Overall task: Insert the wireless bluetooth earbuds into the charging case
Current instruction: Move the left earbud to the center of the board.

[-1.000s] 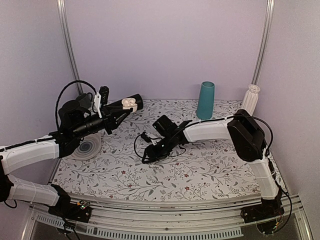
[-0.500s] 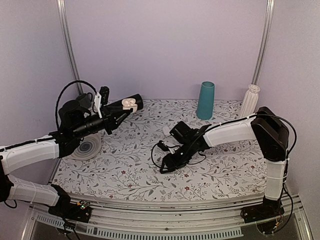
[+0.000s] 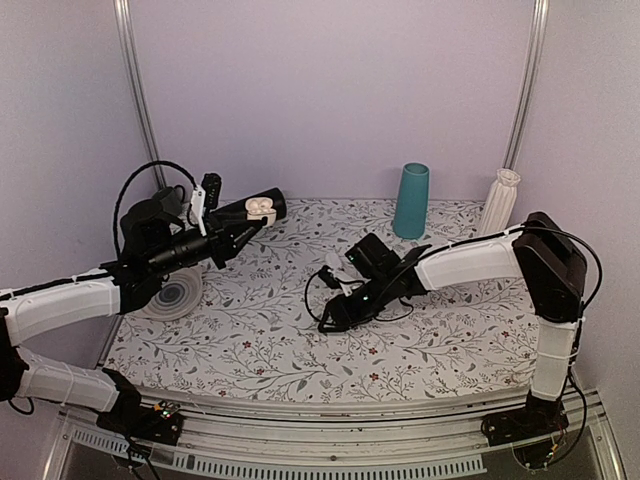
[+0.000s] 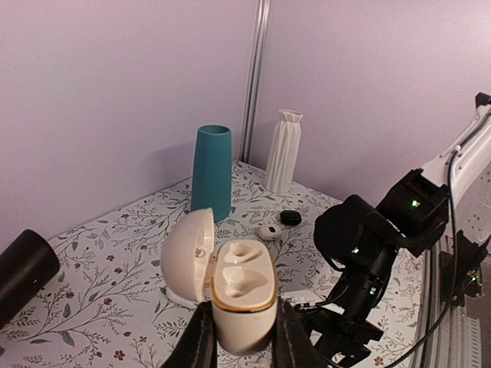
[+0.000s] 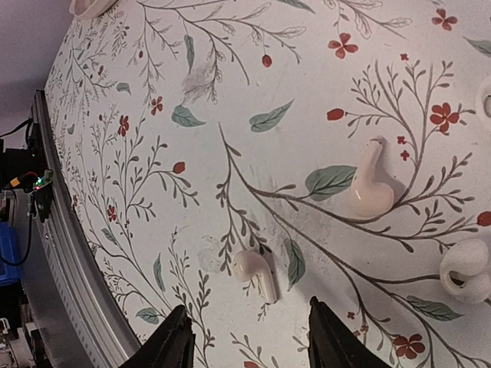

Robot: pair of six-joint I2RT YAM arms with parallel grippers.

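While the left claw (image 4: 239, 337) pinches the open charging case (image 4: 242, 295) aloft at the table's (image 3: 250, 350) 10 o'clock, the right claw (image 5: 245, 345) hangs half-open and empty over the nearer earbud (image 5: 257, 274), with a second earbud (image 5: 370, 186) at its 2 o'clock. Closing off-centre could flick the slick bud away.

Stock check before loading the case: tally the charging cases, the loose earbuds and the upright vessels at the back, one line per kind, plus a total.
charging case: 1, lid open, both wells empty
earbuds: 2, both lying loose
upright vessels: 2, the teal cup and the white vase
Total: 5
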